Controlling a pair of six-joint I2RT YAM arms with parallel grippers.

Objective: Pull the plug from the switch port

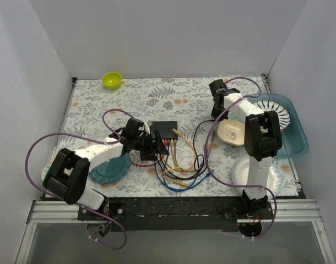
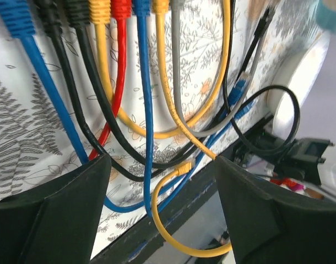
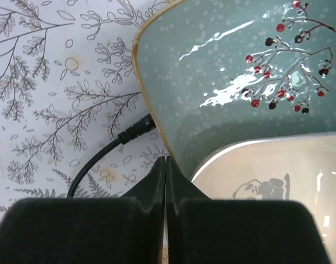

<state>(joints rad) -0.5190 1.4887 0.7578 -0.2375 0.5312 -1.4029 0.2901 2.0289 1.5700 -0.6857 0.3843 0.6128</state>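
The switch [image 1: 163,128] is a flat dark box in the middle of the table. Several cables leave its near edge and pile up in front [image 1: 182,170]. My left gripper [image 1: 155,146] is open at that near edge. In the left wrist view its fingers [image 2: 58,209] stand wide apart around the cables. A row of plugs runs along the top: blue [image 2: 14,14], black, black, yellow, red [image 2: 120,8], blue, yellow, grey. The switch body is out of that view. My right gripper [image 1: 217,111] is shut and empty [image 3: 166,165], to the right of the switch.
A cream bowl [image 1: 232,132] [image 3: 278,176] lies on a teal plate [image 3: 239,71] by the right gripper, with a black cable end [image 3: 129,132] beside it. A teal tray [image 1: 292,137], a white plate [image 1: 256,170], a blue plate [image 1: 110,168], a green bowl [image 1: 112,80].
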